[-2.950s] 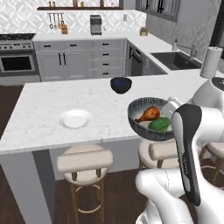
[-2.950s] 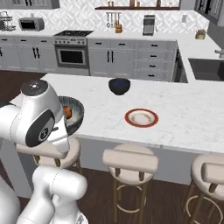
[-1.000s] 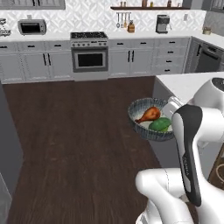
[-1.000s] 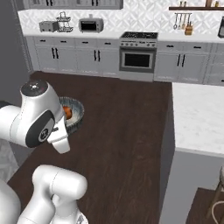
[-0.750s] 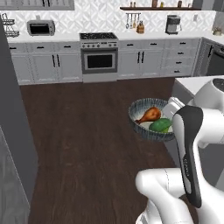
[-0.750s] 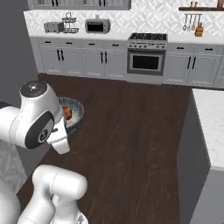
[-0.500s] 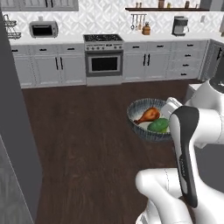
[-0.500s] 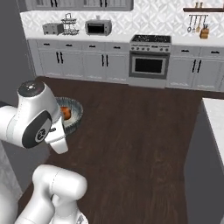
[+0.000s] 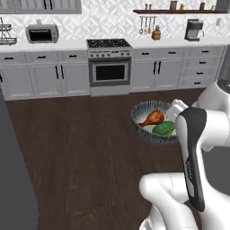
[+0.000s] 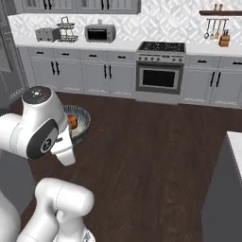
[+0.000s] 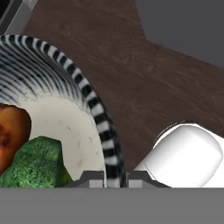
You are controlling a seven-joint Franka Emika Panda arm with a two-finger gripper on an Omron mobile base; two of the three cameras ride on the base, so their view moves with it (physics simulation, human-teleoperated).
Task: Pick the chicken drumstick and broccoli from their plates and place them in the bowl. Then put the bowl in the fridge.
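We see the bowl (image 9: 152,122) carried in the air above the dark wood floor (image 9: 85,152), and against the earlier pictures it sits just as it did relative to the arm, while the whole room behind it has slid sideways: the island counter with its plates has gone from the left base view, and the oven range (image 9: 109,67) now stands beyond and to the left of the bowl there, so it is the base and its cameras that have turned, not the bowl. The chicken drumstick (image 9: 152,118) and the broccoli (image 9: 163,128) lie inside the bowl as before, touching one another, the drumstick on the side toward the range and the broccoli on the side toward the arm. The bowl's outside is dark with pale ribs, its inside pale and speckled (image 11: 74,131); the drumstick (image 11: 11,133) is orange-brown, and the broccoli (image 11: 37,164) is a bumpy dark-green lump resting against it. In the hand view the gripper (image 11: 114,178) straddles the bowl's rim (image 11: 103,127), one tip inside and one outside, pinching the wall between them. In the right base view the bowl (image 10: 80,124) peeks out from behind the arm's white elbow, with a bit of the drumstick (image 10: 72,121) showing. Beyond the bowl, past the floor, runs the grey cabinet row (image 10: 94,71) with a microwave (image 10: 100,33) on its counter.
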